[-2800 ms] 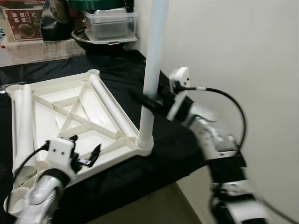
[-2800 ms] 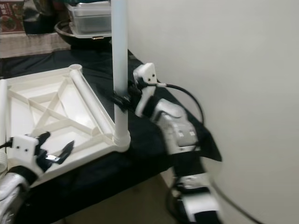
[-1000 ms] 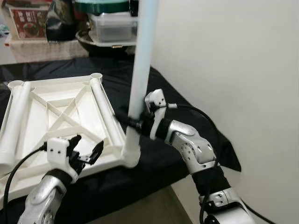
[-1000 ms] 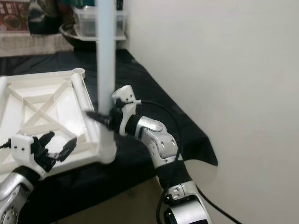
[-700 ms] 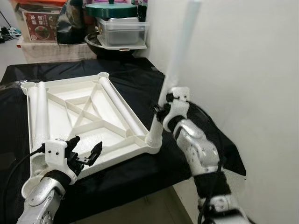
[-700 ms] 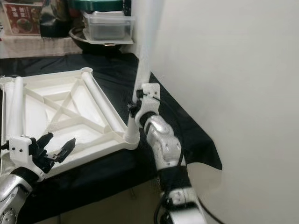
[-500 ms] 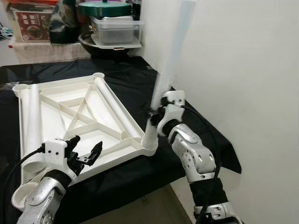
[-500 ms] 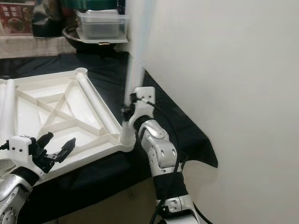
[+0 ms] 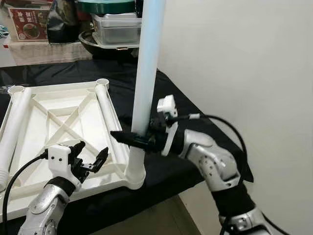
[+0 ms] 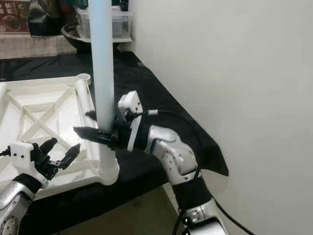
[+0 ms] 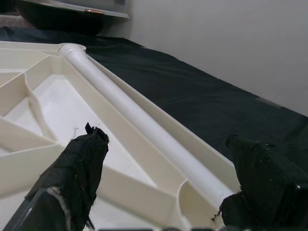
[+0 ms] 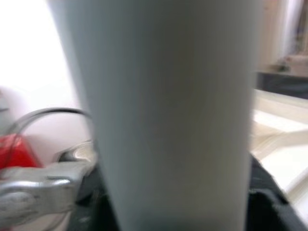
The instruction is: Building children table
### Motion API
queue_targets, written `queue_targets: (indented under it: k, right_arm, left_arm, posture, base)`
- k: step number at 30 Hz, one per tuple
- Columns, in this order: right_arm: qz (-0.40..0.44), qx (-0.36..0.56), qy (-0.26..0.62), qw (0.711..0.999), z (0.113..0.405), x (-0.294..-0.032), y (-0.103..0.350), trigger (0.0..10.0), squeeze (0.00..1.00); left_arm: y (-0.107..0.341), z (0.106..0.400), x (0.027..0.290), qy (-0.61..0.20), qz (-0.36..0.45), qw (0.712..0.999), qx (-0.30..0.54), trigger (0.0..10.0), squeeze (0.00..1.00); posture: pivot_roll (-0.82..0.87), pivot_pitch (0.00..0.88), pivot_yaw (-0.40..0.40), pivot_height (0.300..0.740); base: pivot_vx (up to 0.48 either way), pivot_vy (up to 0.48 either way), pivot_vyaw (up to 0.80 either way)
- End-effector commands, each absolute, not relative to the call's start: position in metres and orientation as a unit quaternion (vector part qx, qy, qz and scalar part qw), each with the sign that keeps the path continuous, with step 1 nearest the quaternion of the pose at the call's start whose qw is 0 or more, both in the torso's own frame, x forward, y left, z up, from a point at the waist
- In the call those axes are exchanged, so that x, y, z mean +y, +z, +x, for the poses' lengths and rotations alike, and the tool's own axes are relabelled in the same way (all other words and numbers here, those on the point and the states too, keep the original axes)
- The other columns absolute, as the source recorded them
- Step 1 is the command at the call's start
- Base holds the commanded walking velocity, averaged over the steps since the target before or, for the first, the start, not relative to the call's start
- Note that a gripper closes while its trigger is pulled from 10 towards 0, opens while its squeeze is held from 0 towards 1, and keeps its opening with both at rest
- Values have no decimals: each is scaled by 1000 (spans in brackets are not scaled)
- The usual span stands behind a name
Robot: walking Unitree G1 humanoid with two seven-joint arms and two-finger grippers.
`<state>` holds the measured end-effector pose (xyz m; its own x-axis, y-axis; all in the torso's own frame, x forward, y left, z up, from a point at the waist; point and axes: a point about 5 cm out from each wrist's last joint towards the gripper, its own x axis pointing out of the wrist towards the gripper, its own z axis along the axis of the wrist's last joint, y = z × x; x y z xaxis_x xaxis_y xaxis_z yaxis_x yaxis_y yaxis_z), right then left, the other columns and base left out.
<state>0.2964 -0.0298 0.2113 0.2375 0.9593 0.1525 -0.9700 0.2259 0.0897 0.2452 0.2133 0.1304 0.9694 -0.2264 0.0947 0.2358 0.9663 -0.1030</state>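
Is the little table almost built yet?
Not yet. One leg stands upright in the near corner socket of the upside-down tabletop, with the right gripper clamped round it. Three more legs lie flat on the tabletop. The left gripper hovers open near the edge.

You were in somebody's home here, kitchen-ish corner by the look of it. The surface [image 9: 195, 105] had a black cloth over it against a plain white wall [image 9: 254, 58], and behind it sat a clear food container [image 9: 116, 28], a dark pan [image 9: 100, 45] and a printed box [image 9: 28, 23].
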Motion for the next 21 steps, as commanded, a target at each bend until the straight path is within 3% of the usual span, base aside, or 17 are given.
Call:
queue_targets:
  k: [1, 2, 3, 5, 6, 7, 9, 12, 13, 18, 19, 21]
  right_arm:
    - [83, -2, 578, 812, 306, -28, 199, 0, 0]
    - [83, -2, 578, 812, 306, -28, 199, 0, 0]
    - [94, 18, 486, 869, 326, -35, 192, 0, 0]
    - [113, 55, 288, 949, 354, -59, 180, 0, 0]
    - [113, 68, 215, 968, 360, -69, 175, 0, 0]
    - [113, 68, 215, 968, 360, -69, 175, 0, 0]
    - [110, 60, 126, 984, 360, -85, 172, 0, 0]
    - [113, 60, 117, 985, 351, -82, 172, 0, 0]
    - [102, 52, 152, 982, 345, -71, 176, 10000, 0]
    - [109, 22, 241, 964, 335, -49, 186, 10000, 0]
    - [127, 7, 257, 958, 335, -46, 191, 10000, 1000]
    - [127, 7, 257, 958, 335, -46, 191, 10000, 1000]
  left_arm:
    - [127, 246, 210, -120, -66, 990, -40, 10000, 0]
    - [127, 246, 210, -120, -66, 990, -40, 10000, 0]
    - [127, 245, 210, -120, -67, 990, -39, 10000, 0]
    - [127, 245, 210, -123, -68, 989, -40, 10000, 0]
    - [127, 245, 210, -124, -68, 989, -40, 10000, 0]
    - [127, 245, 210, -124, -68, 989, -40, 10000, 0]
    - [128, 245, 210, -125, -70, 989, -41, 10000, 0]
    - [128, 245, 209, -124, -70, 989, -41, 10000, 0]
    - [128, 245, 210, -124, -70, 989, -41, 10000, 0]
    - [128, 245, 210, -124, -71, 989, -40, 10000, 0]
    - [128, 245, 210, -124, -71, 989, -40, 10000, 0]
    - [128, 245, 210, -124, -71, 989, -40, 10000, 0]
  posture:
    - [160, 0, -137, 740]
    - [160, 0, -137, 740]
    - [156, 0, -134, 740]
    - [147, 0, -132, 740]
    - [147, 0, -132, 740]
    - [147, 0, -132, 740]
    - [146, 0, -131, 740]
    - [147, 0, -129, 740]
    - [145, 0, -125, 740]
    - [146, 0, -125, 740]
    - [144, 0, -124, 740]
    - [144, 0, -124, 740]
  base:
    - [0, 0, 0]
    - [0, 0, 0]
    - [0, 0, 0]
    - [0, 0, 0]
    - [0, 0, 0]
    - [0, 0, 0]
    - [0, 0, 0]
    - [0, 0, 0]
    - [0, 0, 0]
    - [0, 0, 0]
    - [0, 0, 0]
    - [0, 0, 0]
